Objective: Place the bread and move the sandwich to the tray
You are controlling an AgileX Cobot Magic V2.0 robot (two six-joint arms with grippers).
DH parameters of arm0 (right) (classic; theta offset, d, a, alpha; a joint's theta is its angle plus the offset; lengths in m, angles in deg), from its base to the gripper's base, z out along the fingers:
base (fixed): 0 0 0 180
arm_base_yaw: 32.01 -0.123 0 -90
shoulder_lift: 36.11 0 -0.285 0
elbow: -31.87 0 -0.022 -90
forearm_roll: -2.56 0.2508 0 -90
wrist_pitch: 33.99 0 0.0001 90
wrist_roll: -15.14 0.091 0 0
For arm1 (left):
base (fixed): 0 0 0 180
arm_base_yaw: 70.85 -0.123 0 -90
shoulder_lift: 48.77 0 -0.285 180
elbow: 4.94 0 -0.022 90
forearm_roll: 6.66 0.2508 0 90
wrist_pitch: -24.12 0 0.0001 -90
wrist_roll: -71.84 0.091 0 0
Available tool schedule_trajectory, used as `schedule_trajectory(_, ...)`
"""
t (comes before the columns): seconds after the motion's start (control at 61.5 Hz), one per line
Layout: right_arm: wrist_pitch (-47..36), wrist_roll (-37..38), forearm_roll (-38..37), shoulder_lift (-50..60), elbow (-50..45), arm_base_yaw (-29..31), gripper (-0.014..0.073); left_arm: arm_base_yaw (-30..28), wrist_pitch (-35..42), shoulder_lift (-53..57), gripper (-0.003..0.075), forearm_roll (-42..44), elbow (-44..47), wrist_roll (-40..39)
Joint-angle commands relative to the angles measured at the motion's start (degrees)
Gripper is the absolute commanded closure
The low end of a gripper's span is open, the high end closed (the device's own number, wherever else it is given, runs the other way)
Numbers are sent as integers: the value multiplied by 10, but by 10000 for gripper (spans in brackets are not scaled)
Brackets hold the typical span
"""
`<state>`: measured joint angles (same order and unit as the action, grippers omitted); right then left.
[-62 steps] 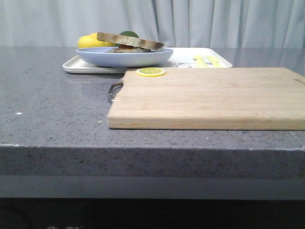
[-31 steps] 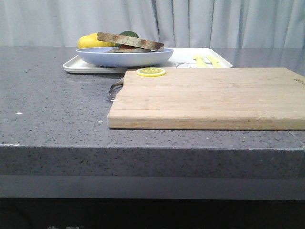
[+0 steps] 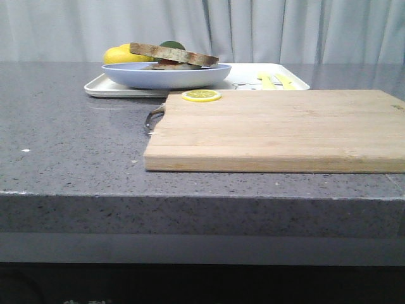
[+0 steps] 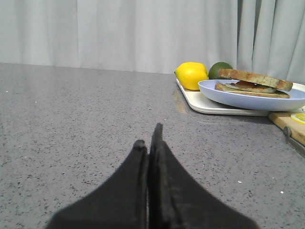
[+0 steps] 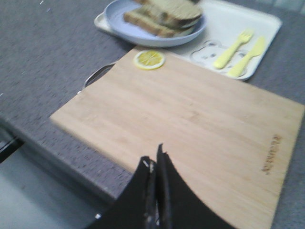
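Grey counter (image 3: 76,126) | 1 sandwich (image 3: 174,56) | 1 tray (image 3: 107,87) | 1 cutting board (image 3: 278,130)

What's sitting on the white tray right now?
The tray holds a blue plate with the sandwich, plus a yellow fork and knife. A lemon and green fruit sit at its back; their footing is hidden.

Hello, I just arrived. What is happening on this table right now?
Nothing is being handled at this moment. The left pincer is shut and empty above the bare grey counter, and the right pincer is shut and empty over the wooden cutting board. The sandwich lies on the light-blue plate, and the plate sits on the white tray. A lemon slice rests on the board's far corner.
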<state>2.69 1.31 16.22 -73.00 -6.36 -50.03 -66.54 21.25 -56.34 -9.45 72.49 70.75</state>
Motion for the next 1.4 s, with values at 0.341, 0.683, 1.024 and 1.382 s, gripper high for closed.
schedule_trajectory(0.341,-278,-1,14,228,-261,157,662,3,48,12,741,-3,1,0)
schedule_trajectory(0.683,-364,-1,31,287,-374,160,662,3,48,12,741,-3,1,0)
schedule_trajectory(1.024,-392,-1,31,307,-404,160,662,3,48,11,741,-3,1,0)
schedule_trajectory(1.382,-403,-1,31,307,-404,160,662,3,48,11,741,-3,1,0)
